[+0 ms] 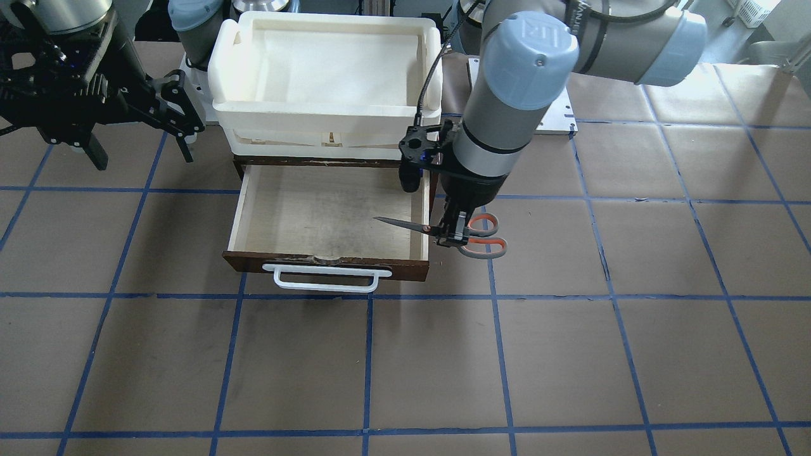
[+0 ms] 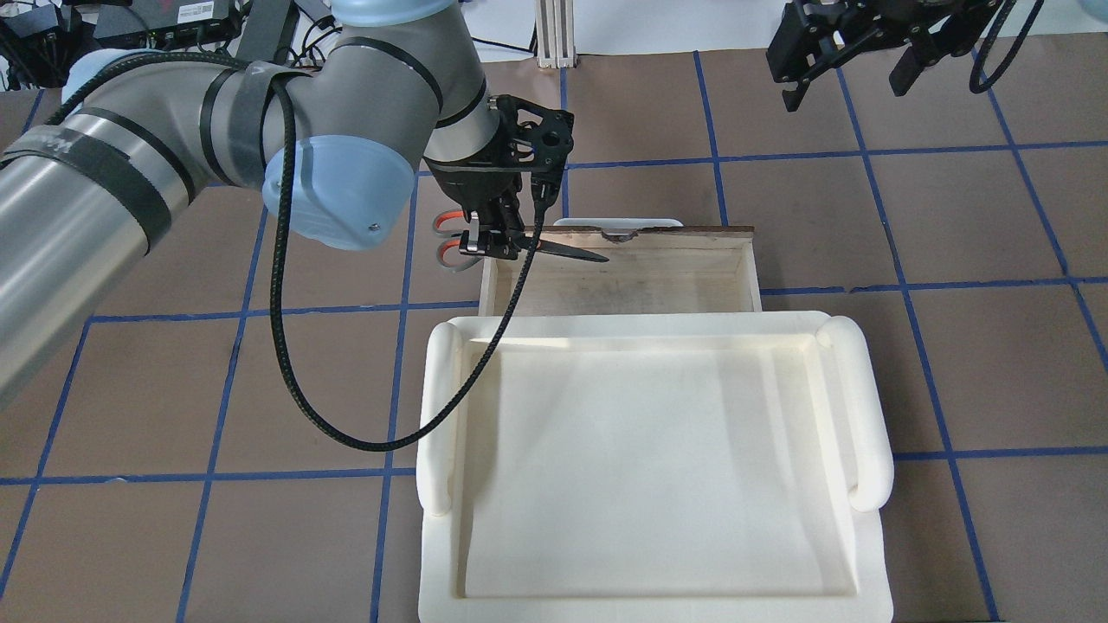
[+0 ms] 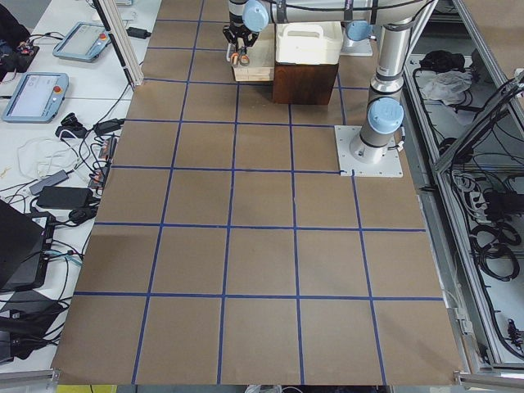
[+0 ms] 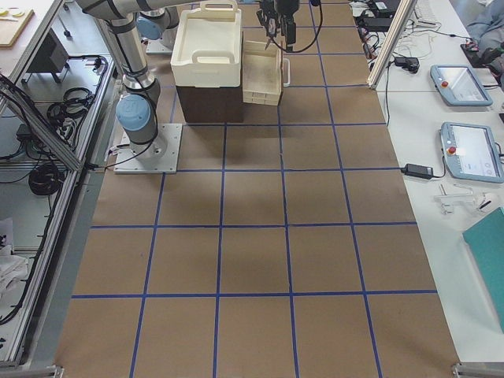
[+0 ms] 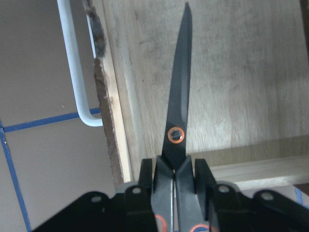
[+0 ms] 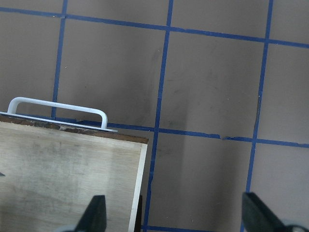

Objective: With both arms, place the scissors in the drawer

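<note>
Left gripper: clenched on the scissors just behind the pivot screw, one finger on either side of the shanks, pointing down from the wrist.
Scissors: held about level with the blades shut. The tip reached over the pale plywood floor near the front corner. The grey loops with their orange-red lining hung outside the side wall, above the surface.
Drawer: stood open under the white foam tray, with its white bar handle at the front. Nothing showed inside it.
Right gripper: released, fingers spread wide and holding nothing, raised off the drawer's far side and well apart from it.
Step in hand: by my reading, carrying the scissors in over the open drawer. They straddled the side wall and had not yet been set down.
Next move: it probably called for shifting the left gripper further over the interior until the loops cleared the wall, then lowering and letting go.
Risk: if lowered from there, the loops could have caught on the wall.
</note>
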Available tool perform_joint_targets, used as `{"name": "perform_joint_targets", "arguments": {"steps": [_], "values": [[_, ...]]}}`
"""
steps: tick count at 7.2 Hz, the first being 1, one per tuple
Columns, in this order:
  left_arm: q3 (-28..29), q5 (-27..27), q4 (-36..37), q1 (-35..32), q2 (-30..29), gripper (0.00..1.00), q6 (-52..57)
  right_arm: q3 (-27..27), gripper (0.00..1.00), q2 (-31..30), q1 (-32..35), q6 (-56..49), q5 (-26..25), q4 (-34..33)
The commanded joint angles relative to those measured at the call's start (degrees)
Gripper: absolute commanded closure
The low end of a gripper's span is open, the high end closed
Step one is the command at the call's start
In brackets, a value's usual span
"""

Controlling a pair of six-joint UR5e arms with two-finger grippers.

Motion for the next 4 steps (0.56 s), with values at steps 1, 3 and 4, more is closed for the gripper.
{"name": "perform_joint_targets", "arguments": {"steps": [1,3,4], "values": [[-0.26,-0.63,0.0,-2.79,-0.55,1.0,-1.57,0.33,0.0,-0.07,-0.09,1.42,-0.05,-0.13],[-2.71,-0.63,0.18,-3.5,-0.9,1.0,-1.32,1.21,0.0,-0.16,-0.09,1.16,-0.14,-0.48],[-3.16,-0.63,0.26,-3.85,-0.99,1.0,-1.4,1.47,0.0,-0.16,-0.09,0.72,-0.14,-0.65]]}}
